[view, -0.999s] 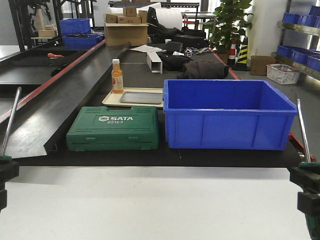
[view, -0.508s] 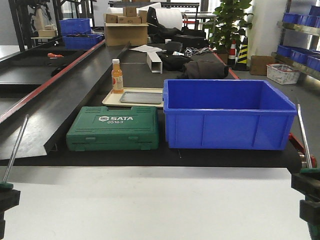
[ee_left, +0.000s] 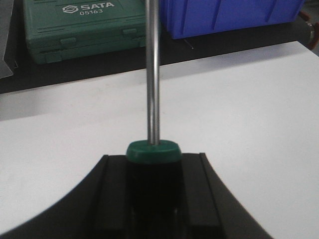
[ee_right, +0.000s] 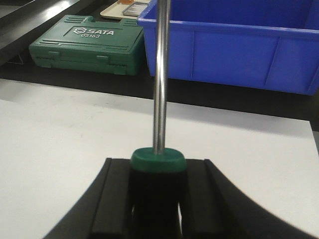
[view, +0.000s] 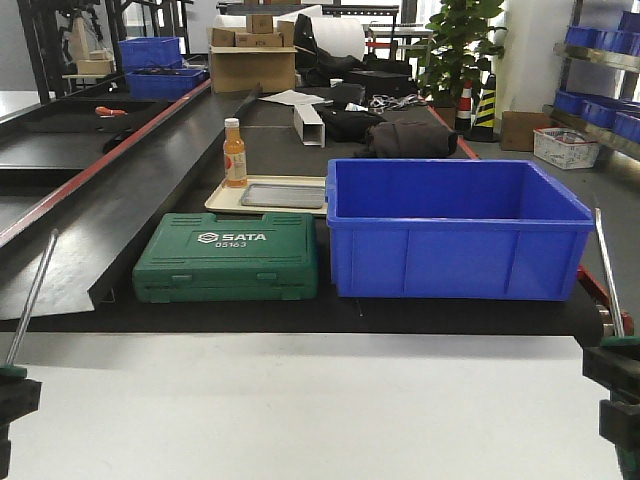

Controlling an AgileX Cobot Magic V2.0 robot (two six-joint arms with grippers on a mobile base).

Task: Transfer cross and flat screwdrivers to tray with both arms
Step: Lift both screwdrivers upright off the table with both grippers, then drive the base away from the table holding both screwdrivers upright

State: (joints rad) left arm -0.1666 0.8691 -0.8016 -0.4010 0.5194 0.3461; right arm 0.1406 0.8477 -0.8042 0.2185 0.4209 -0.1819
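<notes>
My left gripper (view: 8, 398) is shut on the black handle of one screwdriver (ee_left: 153, 74). Its steel shaft (view: 30, 300) points up and away at the left edge of the front view. My right gripper (view: 616, 395) is shut on the other screwdriver (ee_right: 161, 74), whose shaft (view: 607, 270) rises at the right edge. Both handles end in a green cap (ee_left: 152, 152) (ee_right: 158, 160) between the fingers. Both tips are too small in view, so cross and flat cannot be told apart. The grey metal tray (view: 283, 194) lies far ahead on a beige tray (view: 222, 199), behind the toolbox.
A green SATA toolbox (view: 228, 257) and a deep blue bin (view: 455, 230) stand on the black bench between my grippers and the trays. An orange bottle (view: 234, 152) stands on the beige tray's left end. Both grippers hover over a white tabletop (view: 310, 410).
My left gripper and its screwdriver dropped lower during the first half second, and the right one shifted slightly. Neither has moved since then.
</notes>
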